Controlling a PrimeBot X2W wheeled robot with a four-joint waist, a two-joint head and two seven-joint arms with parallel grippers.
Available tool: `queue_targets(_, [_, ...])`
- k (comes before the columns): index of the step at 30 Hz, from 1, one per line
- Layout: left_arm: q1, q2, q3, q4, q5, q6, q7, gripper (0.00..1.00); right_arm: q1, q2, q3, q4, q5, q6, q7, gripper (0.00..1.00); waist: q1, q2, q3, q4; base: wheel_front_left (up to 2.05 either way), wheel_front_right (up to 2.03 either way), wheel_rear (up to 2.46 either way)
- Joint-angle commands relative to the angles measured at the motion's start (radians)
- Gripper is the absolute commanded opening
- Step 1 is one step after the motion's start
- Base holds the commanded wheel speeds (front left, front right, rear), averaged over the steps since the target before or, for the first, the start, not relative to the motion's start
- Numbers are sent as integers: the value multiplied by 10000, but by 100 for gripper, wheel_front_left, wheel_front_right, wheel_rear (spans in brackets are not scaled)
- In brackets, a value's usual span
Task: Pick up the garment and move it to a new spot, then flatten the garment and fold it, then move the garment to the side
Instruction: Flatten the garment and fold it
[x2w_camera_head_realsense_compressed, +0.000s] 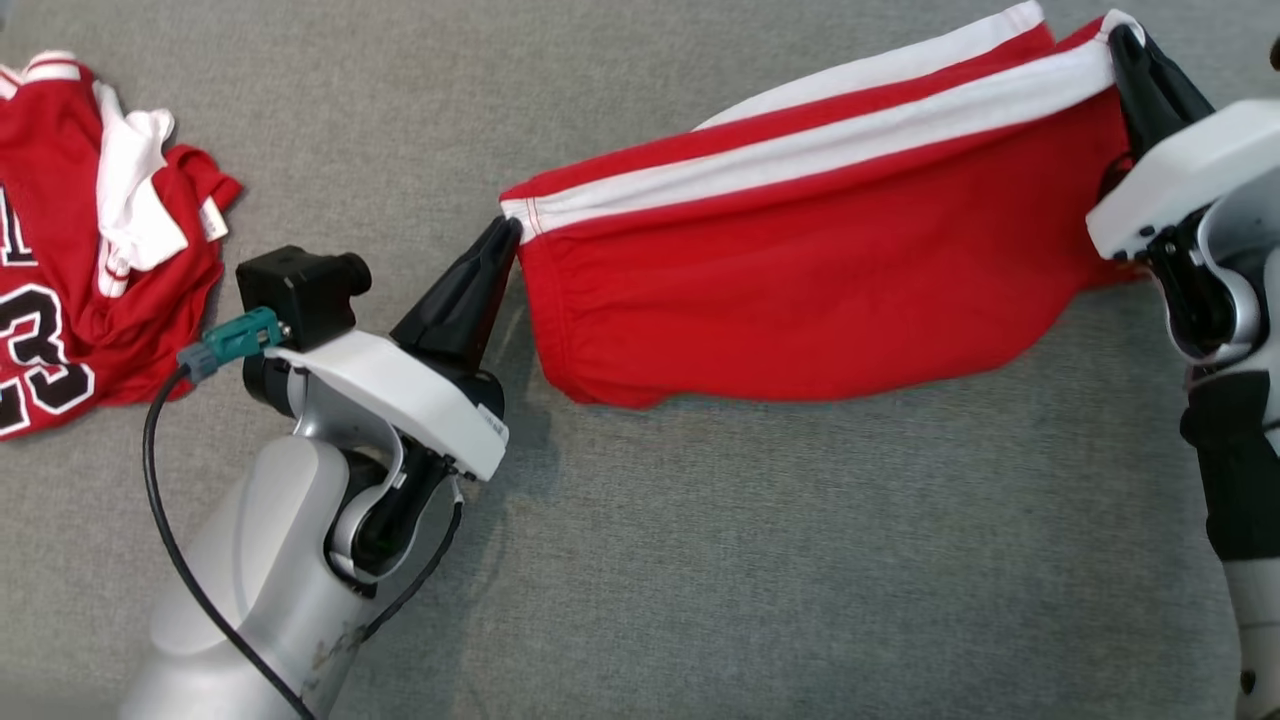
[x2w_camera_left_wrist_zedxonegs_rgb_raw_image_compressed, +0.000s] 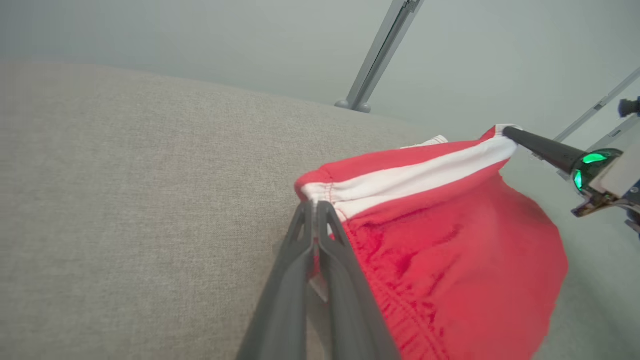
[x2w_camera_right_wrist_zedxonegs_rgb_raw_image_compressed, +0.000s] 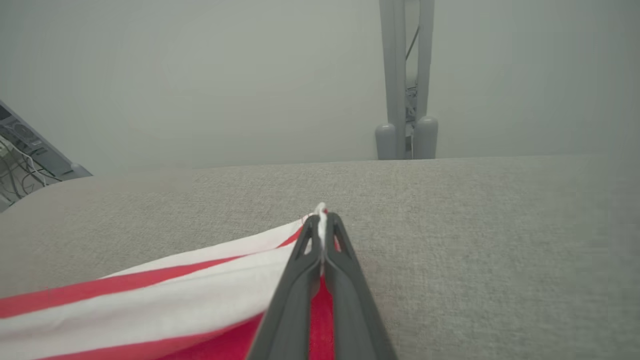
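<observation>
The garment (x2w_camera_head_realsense_compressed: 800, 290) is a pair of red shorts with white stripes, stretched in the air between both grippers above the grey fabric surface (x2w_camera_head_realsense_compressed: 700, 560). My left gripper (x2w_camera_head_realsense_compressed: 508, 232) is shut on the garment's left corner at the white stripe, seen close in the left wrist view as garment (x2w_camera_left_wrist_zedxonegs_rgb_raw_image_compressed: 440, 240) and left gripper (x2w_camera_left_wrist_zedxonegs_rgb_raw_image_compressed: 316, 206). My right gripper (x2w_camera_head_realsense_compressed: 1122, 40) is shut on the right corner near the top right; in the right wrist view the right gripper (x2w_camera_right_wrist_zedxonegs_rgb_raw_image_compressed: 322, 217) pinches the striped garment (x2w_camera_right_wrist_zedxonegs_rgb_raw_image_compressed: 165, 295). The right gripper (x2w_camera_left_wrist_zedxonegs_rgb_raw_image_compressed: 507, 131) also appears in the left wrist view.
A crumpled red jersey (x2w_camera_head_realsense_compressed: 90, 250) with white trim and a black number lies at the far left of the grey surface. A black cable (x2w_camera_head_realsense_compressed: 165, 500) loops beside my left forearm. Grey metal stand posts (x2w_camera_right_wrist_zedxonegs_rgb_raw_image_compressed: 406, 100) rise beyond the surface's far edge.
</observation>
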Motion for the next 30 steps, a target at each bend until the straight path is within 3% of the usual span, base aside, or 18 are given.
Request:
queue_targets(1, [-286, -56, 24, 229, 57, -66, -125, 0, -294, -117, 86, 337, -25, 1, -192, 0, 0, 0, 293, 272, 0, 0, 0])
queue_targets(10, [-943, -458, -150, 1588, -111, -379, -550, 0, -1666, -329, 1116, 2482, 295, 1, -1365, 0, 0, 0, 432, 409, 0, 0, 0])
queue_targets(11, [-967, -510, -159, 1681, -182, -402, -558, 15, -1754, -321, 1188, 2672, 334, 1, -1493, 22, 0, 0, 425, 397, 0, 0, 0])
queue_targets(12, [-972, -548, -196, 1756, -226, -460, -575, 37, -1833, -309, 1257, 2866, 386, 1, -1620, 45, 0, 0, 408, 379, 0, 0, 0])
queue_targets(13, [-976, -545, -206, 1813, -228, -457, -644, 50, -1880, -296, 1311, 3029, 441, 1, -1749, 100, 0, 0, 386, 354, 0, 0, 0])
queue_targets(14, [-975, -513, -191, 1865, -187, -476, -750, 100, -1891, -269, 1365, 3162, 520, 1, -1905, 100, 0, 0, 350, 319, 0, 0, 0])
queue_targets(17, [-888, -473, -164, 1949, -96, -468, -981, 100, -1806, -235, 1466, 3360, 618, 1, -2277, 100, 0, 0, 258, 218, 0, 0, 0])
queue_targets(21, [-572, -221, 89, 1808, 252, -102, -1845, 100, -1306, -105, 1846, 3381, 892, 1, -3154, 100, 0, 0, -27, -90, 0, 0, 0])
queue_targets(24, [-102, 43, 359, 1383, 688, 301, -2405, 100, -612, -164, 2194, 2952, 1001, 1, -3886, 100, 0, 0, -377, -414, 0, 0, 0])
queue_targets(30, [731, 455, 973, 354, 1541, 931, -2668, 100, 734, -326, 2145, 1599, 375, 1, -4198, 100, 0, 0, -855, -858, 0, 0, 0])
